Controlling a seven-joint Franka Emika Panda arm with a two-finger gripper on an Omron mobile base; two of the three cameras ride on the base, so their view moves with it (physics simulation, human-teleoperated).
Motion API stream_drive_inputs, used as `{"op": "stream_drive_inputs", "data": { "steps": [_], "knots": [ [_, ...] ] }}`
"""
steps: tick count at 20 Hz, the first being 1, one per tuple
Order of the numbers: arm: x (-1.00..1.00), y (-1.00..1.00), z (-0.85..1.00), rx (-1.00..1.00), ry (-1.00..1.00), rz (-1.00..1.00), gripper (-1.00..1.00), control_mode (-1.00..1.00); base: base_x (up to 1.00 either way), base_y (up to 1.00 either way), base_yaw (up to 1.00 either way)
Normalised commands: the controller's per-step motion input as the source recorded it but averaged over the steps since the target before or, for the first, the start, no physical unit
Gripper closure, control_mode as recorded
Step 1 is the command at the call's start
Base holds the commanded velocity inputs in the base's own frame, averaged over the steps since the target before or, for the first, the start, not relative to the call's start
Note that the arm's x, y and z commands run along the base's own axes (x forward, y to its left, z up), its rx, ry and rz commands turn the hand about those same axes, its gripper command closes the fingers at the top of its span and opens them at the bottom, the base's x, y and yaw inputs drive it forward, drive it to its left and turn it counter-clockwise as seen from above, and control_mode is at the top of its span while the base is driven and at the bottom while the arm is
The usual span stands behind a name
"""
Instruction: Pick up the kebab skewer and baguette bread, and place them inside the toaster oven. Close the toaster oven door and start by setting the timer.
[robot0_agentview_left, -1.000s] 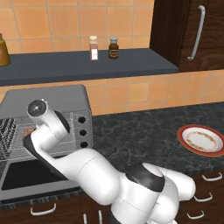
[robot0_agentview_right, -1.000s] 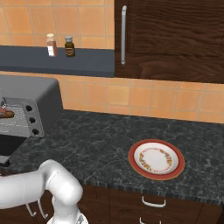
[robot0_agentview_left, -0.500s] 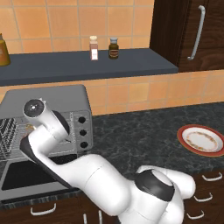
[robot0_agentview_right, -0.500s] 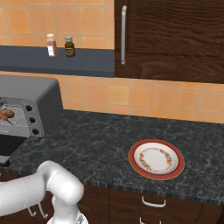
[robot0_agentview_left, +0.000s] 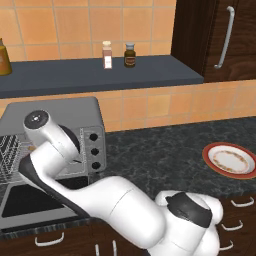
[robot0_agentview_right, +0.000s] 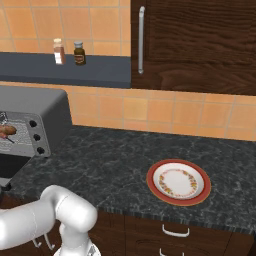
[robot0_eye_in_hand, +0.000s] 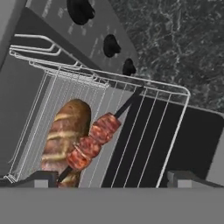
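The jaws (robot0_eye_in_hand: 113, 177) hang spread wide and empty above the pulled-out wire rack (robot0_eye_in_hand: 175, 113) of the toaster oven (robot0_agentview_left: 75, 117). On that rack the baguette bread (robot0_eye_in_hand: 61, 135) lies lengthwise, and the kebab skewer (robot0_eye_in_hand: 94, 140) rests slantwise, with one end across it. The toaster oven door (robot0_agentview_left: 30, 202) lies folded down and open on the dark stone desk (robot0_agentview_right: 115, 165). A red-rimmed plate (robot0_agentview_right: 178, 182) sits well apart, to the right.

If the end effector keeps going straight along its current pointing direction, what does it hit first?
Most likely the wire rack pulled out over the open toaster oven door. The end effector looks down at it, with the kebab skewer and baguette bread lying just off to one side. Depth is unclear.
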Motion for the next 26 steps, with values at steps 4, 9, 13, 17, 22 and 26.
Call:
{"op": "stream_drive_inputs", "data": {
  "steps": [4,9,13,17,22,26],
  "knots": [
    [-0.41,0.00,0.00,-0.21,0.12,0.34,-1.00,-1.00,0.00,0.00,0.00],
    [-0.44,0.00,-0.04,-0.22,0.12,0.32,-1.00,-1.00,0.00,0.00,0.00],
    [-0.18,0.00,-0.13,-0.14,0.03,0.28,-1.00,-1.00,0.00,0.00,0.00],
    [0.00,0.00,-0.07,-0.12,-0.02,0.24,-1.00,-1.00,0.00,0.00,0.00],
    [-0.03,0.00,-0.03,-0.11,-0.09,0.24,-1.00,-1.00,0.00,0.00,0.00],
    [-0.07,-0.03,-0.02,-0.10,-0.08,0.26,-1.00,-1.00,0.00,0.00,0.00]
  ]
}}
